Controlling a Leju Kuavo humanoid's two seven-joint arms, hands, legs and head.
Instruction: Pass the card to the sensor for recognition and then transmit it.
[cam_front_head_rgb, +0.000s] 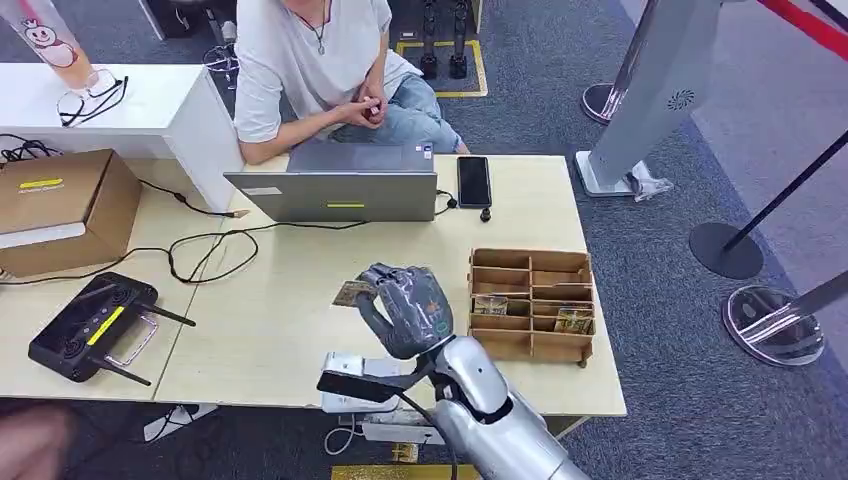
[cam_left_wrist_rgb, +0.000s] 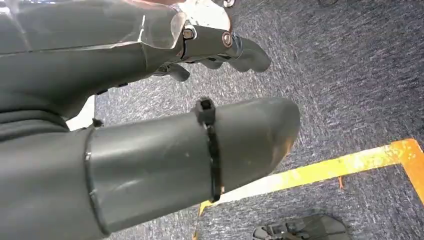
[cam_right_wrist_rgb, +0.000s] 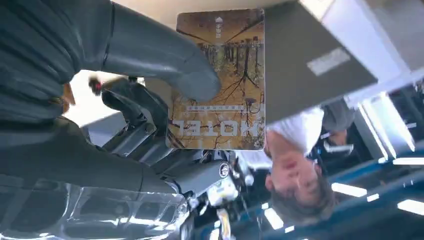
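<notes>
Right robot hand (cam_front_head_rgb: 408, 310) is raised above the wooden surface (cam_front_head_rgb: 270, 320), its back turned toward the head camera. In the right wrist view the same robot hand (cam_right_wrist_rgb: 145, 125) pinches a card (cam_right_wrist_rgb: 225, 85): the thick thumb presses one face and the darker fingers (cam_right_wrist_rgb: 135, 107) back the other face. The card is brown-yellow with a tree print and the word HOTEL. It stands clear of the surface, its far end projecting beyond the fingertips. In the head view a corner of the card (cam_front_head_rgb: 352, 293) shows beside the robot hand, on the side toward the laptop (cam_front_head_rgb: 335, 190).

A white device (cam_front_head_rgb: 352, 382) sits at the near edge of the surface, just below the right wrist. A wooden compartment tray (cam_front_head_rgb: 530, 262) lies just beside the robot hand on its outer side, apart from it. A person (cam_front_head_rgb: 320, 60) sits beyond the laptop.

Left robot hand (cam_left_wrist_rgb: 150, 100) hangs over blue-grey carpet (cam_left_wrist_rgb: 350, 75) with a yellow floor line. It holds nothing; its thumb is extended and its darker fingers are loosely apart.
</notes>
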